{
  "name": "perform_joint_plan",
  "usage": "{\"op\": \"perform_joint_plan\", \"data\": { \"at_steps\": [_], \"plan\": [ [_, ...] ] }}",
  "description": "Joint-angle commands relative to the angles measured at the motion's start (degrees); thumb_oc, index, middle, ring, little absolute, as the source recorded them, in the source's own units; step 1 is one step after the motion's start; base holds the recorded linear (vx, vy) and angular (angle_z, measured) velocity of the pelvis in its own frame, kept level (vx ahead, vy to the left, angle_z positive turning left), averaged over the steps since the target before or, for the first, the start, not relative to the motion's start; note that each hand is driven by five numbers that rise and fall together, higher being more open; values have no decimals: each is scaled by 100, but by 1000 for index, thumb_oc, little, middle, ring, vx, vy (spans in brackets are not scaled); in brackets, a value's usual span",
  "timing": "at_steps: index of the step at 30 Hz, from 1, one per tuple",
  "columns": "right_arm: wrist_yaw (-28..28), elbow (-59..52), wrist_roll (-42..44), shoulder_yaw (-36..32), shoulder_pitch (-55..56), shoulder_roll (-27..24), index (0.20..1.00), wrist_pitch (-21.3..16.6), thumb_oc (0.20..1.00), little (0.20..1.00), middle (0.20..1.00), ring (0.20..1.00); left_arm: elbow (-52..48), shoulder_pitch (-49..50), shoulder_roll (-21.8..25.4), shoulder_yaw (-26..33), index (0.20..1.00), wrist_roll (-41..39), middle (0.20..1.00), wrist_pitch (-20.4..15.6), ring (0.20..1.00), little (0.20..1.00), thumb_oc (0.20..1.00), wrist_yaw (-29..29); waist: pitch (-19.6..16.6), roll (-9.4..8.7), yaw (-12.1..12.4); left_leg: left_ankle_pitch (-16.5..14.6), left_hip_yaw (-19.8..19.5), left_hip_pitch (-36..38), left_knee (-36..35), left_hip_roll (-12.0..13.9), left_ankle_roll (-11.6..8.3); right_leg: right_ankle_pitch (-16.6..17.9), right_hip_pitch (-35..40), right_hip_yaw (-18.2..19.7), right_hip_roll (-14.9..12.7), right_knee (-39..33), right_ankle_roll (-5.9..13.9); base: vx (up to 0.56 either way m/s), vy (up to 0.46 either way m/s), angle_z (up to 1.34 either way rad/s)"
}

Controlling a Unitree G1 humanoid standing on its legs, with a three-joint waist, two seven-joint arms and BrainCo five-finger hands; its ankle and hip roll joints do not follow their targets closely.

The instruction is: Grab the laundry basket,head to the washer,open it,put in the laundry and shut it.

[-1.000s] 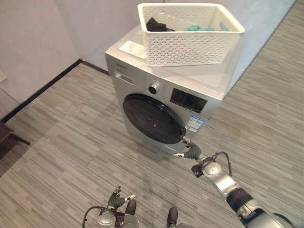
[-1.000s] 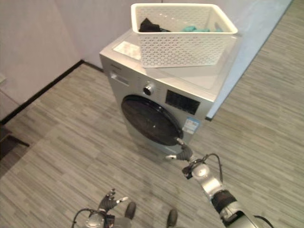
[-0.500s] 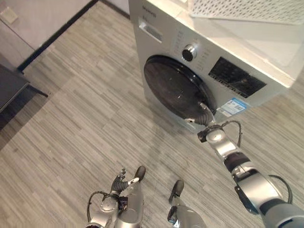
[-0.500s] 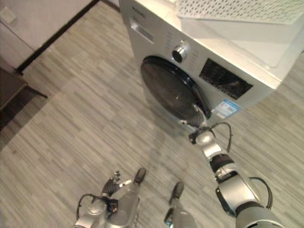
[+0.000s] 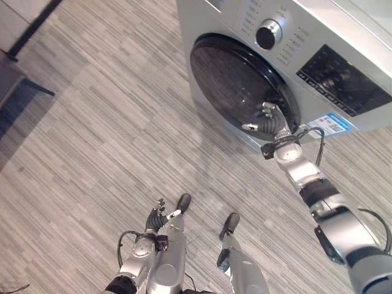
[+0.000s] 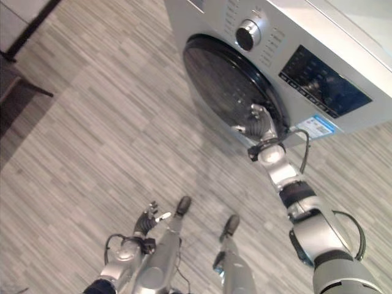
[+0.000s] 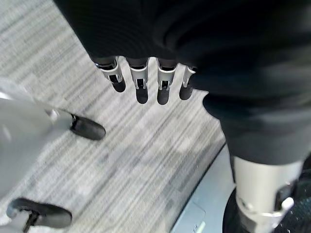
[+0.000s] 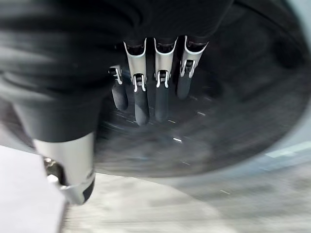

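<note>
The silver front-loading washer (image 5: 318, 37) stands at the upper right, its round dark glass door (image 5: 236, 86) closed. My right hand (image 5: 267, 120) reaches up to the door's lower right rim, near the blue label (image 5: 329, 124). Its fingers (image 8: 146, 94) lie straight against the dark door glass (image 8: 233, 102), open and holding nothing. My left hand (image 5: 158, 217) hangs low by my side over the floor. Its fingers (image 7: 142, 87) are relaxed and empty.
A round knob (image 5: 267, 35) and a dark display panel (image 5: 343, 79) sit above the door. A dark piece of furniture (image 5: 12, 79) stands at the far left, by a black skirting board (image 5: 37, 21). Striped grey flooring (image 5: 110, 135) spreads left of the washer.
The camera has tipped down and come closer, so the washer's top and the basket left the picture. My right hand has moved lower, still by the door's lower right rim.
</note>
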Motion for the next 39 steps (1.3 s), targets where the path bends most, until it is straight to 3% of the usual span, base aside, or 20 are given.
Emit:
{"op": "perform_joint_plan", "data": {
  "at_steps": [1, 8, 22, 32, 38, 39],
  "plan": [
    [-377, -347, -348, -519, 527, -373, 1000, -184, 1000, 1000, 1000, 1000, 137, 59, -19, 104, 1000, 2, 1000, -164, 1000, 1000, 1000, 162, -197, -394, -179, -236, 238, 187, -193, -416, 420, 139, -95, 664, -298, -6, 362, 0, 0, 0],
    [-554, -1103, -539, -1217, 1420, -317, 1000, -265, 1000, 1000, 1000, 1000, -184, 47, 57, 241, 1000, -120, 1000, -200, 1000, 1000, 1000, 213, -155, -556, -298, -266, 249, 202, -210, -399, 445, 160, -127, 665, -298, -6, 377, 5, -12, -6],
    [-1093, 0, -440, -662, -234, 97, 1000, -145, 1000, 1000, 1000, 1000, -598, 173, 78, 196, 1000, -657, 1000, -369, 1000, 1000, 1000, 300, 11, -505, 4, -164, 196, -113, -237, -404, 395, 185, -387, 616, -295, -6, 381, 0, 0, 0],
    [-1392, 271, -103, -668, -825, 451, 1000, -222, 1000, 1000, 1000, 1000, -840, 132, 7, 168, 1000, -1264, 1000, -484, 1000, 1000, 1000, 304, 161, -417, 223, -87, 51, -418, -230, -433, 352, 177, -568, 460, -327, -6, 398, 2, -4, 5],
    [-1236, 314, 14, -385, -963, 680, 1000, -240, 1000, 1000, 1000, 1000, -741, 68, -28, 115, 1000, -1339, 1000, -464, 1000, 1000, 1000, 314, 180, -433, 285, -72, 38, -483, -244, -438, 345, 179, -602, 431, -328, -6, 406, 4, 7, 3],
    [-1084, 440, 177, -243, -965, 831, 900, -243, 900, 900, 900, 900, -725, 66, -37, 82, 1000, -1347, 1000, -455, 1000, 1000, 1000, 322, 178, -447, 302, -74, 38, -464, -242, -436, 347, 181, -580, 419, -335, -6, 403, 0, 0, 0]
  ]
}}
